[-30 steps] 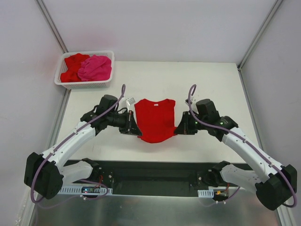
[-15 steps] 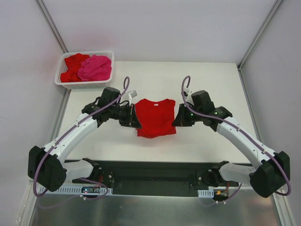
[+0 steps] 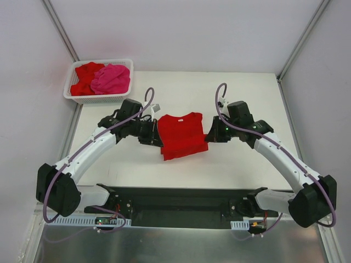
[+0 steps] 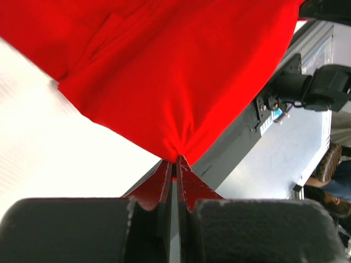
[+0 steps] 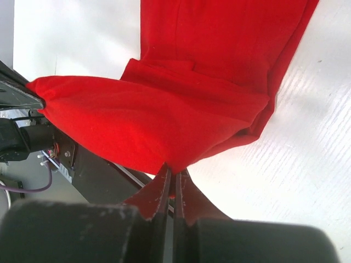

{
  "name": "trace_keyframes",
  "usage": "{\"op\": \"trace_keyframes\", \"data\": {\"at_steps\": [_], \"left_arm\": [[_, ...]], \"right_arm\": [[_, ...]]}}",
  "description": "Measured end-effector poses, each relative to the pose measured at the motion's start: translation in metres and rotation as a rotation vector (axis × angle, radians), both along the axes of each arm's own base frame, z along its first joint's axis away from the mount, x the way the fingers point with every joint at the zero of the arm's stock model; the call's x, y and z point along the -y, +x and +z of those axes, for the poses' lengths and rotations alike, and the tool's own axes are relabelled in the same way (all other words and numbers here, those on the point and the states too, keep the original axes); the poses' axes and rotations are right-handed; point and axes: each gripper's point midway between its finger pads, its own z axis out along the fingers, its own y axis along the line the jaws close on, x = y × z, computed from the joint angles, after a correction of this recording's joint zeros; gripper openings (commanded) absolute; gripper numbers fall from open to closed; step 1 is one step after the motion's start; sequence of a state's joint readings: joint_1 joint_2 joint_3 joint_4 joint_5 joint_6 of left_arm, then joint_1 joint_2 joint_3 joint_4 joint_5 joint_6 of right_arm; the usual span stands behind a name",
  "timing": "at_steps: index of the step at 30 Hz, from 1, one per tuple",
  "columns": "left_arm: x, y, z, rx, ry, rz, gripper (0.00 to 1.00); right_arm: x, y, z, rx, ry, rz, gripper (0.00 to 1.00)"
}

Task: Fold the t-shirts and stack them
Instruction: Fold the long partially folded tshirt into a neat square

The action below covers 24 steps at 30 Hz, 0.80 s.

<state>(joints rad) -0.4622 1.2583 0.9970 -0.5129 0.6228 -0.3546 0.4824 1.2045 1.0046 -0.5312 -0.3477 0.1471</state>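
The red t-shirt [image 3: 180, 134] lies at the middle of the table [image 3: 247, 98]. Its collar end is flat on the surface, and the near hem end is raised off it in a sagging fold between the two arms. It is thin, limp cloth: light, not fragile, and with no stiffness of its own. It droops wherever it isn't held and will likely wrinkle or slide over itself (the lifted span bellies downward in both wrist views). Judged from that, the sensible hold is the one shown here, a pinch at each outer corner of the hem, level and taut so the edge lands straight.

The left gripper [image 3: 158, 138] has its jaws pressed together on a bunched corner of fabric at the shirt's left side. The right gripper [image 3: 208, 136] is clamped likewise on the opposite corner.

At the table's far left corner, a white lattice basket [image 3: 98, 99] holds a pink t-shirt [image 3: 111, 78] and a second red t-shirt [image 3: 83, 76], both crumpled.
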Motion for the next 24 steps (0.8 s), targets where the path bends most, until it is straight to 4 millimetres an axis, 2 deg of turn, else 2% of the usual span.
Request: {"op": "trace_keyframes", "data": {"at_steps": [6, 13, 24], "left_arm": [[-0.006, 0.019, 0.009, 0.048, 0.014, 0.032, 0.0], [-0.011, 0.032, 0.013, 0.079, 0.045, 0.041, 0.0], [-0.014, 0.042, 0.025, 0.116, 0.069, 0.044, 0.0]], "right_arm": [[-0.001, 0.004, -0.002, -0.005, -0.007, 0.002, 0.01], [-0.002, 0.007, -0.001, -0.002, -0.012, 0.002, 0.01], [-0.005, 0.024, 0.016, 0.044, -0.013, -0.015, 0.01]]}}
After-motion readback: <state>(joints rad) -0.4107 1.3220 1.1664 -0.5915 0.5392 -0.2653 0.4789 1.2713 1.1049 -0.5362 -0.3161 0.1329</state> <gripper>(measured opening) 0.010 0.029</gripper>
